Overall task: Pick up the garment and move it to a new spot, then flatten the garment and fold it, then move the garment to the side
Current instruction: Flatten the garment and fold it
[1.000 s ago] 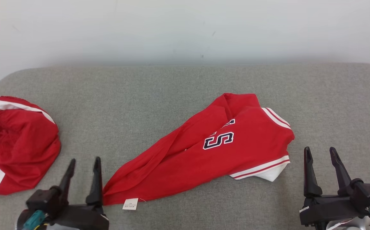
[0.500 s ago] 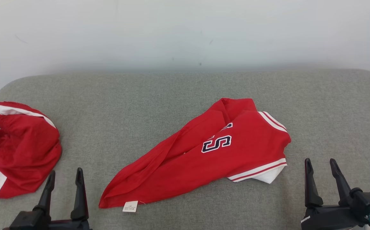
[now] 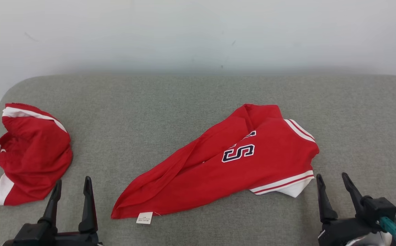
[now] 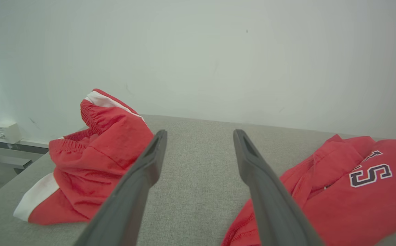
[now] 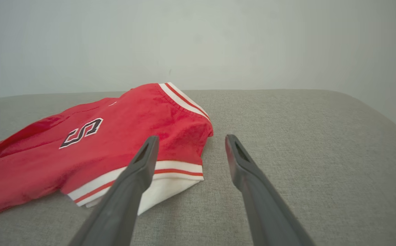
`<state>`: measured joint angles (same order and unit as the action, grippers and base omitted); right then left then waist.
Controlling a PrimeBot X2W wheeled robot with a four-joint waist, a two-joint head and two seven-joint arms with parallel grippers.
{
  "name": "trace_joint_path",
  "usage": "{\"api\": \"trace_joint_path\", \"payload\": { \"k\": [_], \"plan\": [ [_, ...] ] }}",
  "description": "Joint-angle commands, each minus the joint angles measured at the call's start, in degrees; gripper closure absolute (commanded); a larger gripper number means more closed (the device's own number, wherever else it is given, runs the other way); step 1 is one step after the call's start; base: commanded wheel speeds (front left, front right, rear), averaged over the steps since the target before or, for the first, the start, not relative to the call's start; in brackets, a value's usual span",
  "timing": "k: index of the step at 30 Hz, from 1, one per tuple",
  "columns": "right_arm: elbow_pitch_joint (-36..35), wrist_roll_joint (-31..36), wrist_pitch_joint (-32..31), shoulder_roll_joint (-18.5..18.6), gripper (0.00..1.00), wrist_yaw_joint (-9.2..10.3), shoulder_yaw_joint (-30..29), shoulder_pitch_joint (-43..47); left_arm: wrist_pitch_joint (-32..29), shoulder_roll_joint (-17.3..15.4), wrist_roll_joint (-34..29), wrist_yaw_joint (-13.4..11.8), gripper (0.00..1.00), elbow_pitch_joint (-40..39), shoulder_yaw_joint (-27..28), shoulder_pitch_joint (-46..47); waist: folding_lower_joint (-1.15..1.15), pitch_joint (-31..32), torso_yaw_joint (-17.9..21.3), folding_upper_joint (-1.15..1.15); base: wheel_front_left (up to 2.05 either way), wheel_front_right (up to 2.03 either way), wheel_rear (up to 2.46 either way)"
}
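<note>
Left fingers (image 3: 88, 201), spread, backed off jersey (image 3: 218, 167); right fingers (image 3: 322, 198) spread, empty; shorts (image 3: 34, 157) nearby.

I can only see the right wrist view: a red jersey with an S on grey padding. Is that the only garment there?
Observer: No, a second crumpled red garment with white trim lies at the left end of the grey padded surface, apart from the red S-lettered jersey.
Operator: Where is the left gripper?
Observer: The left gripper stands open between the two garments, holding nothing.
Operator: What's at the jersey's end away from my camera?
Observer: It narrows to a corner, where a small white label sticks out near the front edge.
</note>
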<state>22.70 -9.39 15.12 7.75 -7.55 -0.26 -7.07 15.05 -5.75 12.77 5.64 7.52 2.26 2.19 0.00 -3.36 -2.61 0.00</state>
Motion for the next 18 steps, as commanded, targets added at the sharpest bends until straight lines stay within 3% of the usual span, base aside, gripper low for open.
{"api": "trace_joint_path", "payload": {
  "k": [1,9,18],
  "plan": [
    [1.61,0.31,0.04,0.68,0.00,0.13,0.26,-1.80,0.18,0.41,-0.64,0.35,0.00,0.04,0.16,0.77,0.00,-0.69,-0.83,0.00,0.00,0.00,0.00],
    [13.61,-0.04,0.03,3.16,0.00,0.13,1.26,-8.80,0.19,1.50,-1.53,1.36,0.00,0.41,-0.40,2.78,0.00,-2.89,-3.69,0.00,0.00,0.00,0.00],
    [26.11,-0.85,0.03,2.81,0.00,0.13,1.77,-14.65,0.19,2.06,-1.84,1.77,0.00,1.14,-0.36,4.02,0.00,-4.10,-4.87,0.00,0.00,0.00,0.00]
  ]
}}
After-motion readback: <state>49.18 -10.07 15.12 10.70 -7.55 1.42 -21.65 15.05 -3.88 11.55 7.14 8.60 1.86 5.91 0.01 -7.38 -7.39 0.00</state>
